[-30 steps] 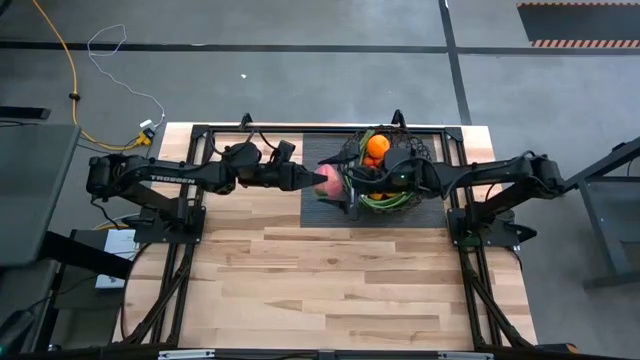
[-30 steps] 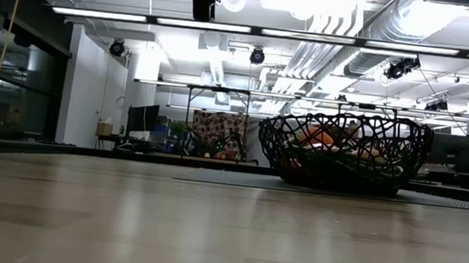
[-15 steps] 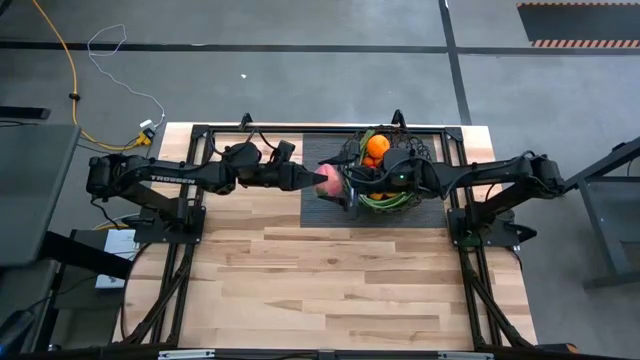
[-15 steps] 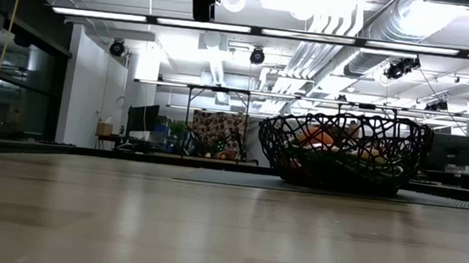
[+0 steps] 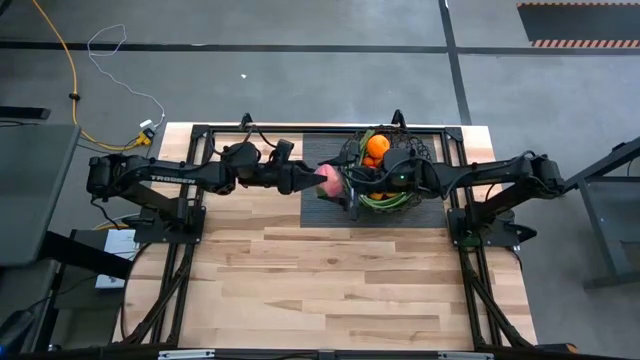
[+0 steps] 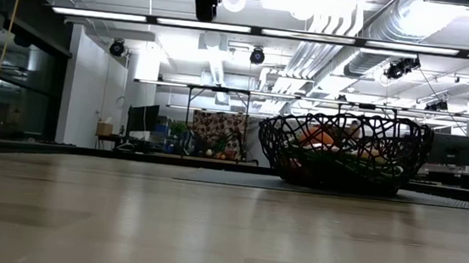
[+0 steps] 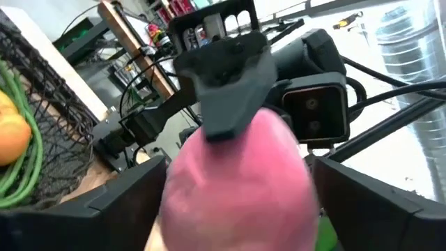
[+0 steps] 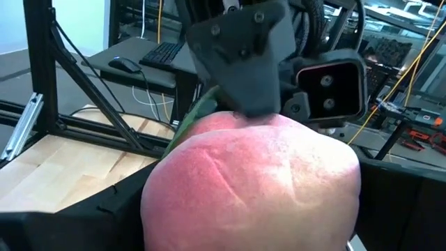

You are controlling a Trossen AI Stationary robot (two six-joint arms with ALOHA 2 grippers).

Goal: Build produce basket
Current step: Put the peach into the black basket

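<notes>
Above the dark mat, just left of the basket (image 5: 380,170), the pink peach (image 5: 330,181) sat between both claws: left claw (image 5: 312,180) on its left, right claw (image 5: 347,188) on its right, each clamped on it, well clear of the desk (image 5: 330,290). Judged a handover; the basket lay rightward, nearer the right arm.

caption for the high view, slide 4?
Both grippers, left and right, meet on a pink peach at the basket rim.
</notes>
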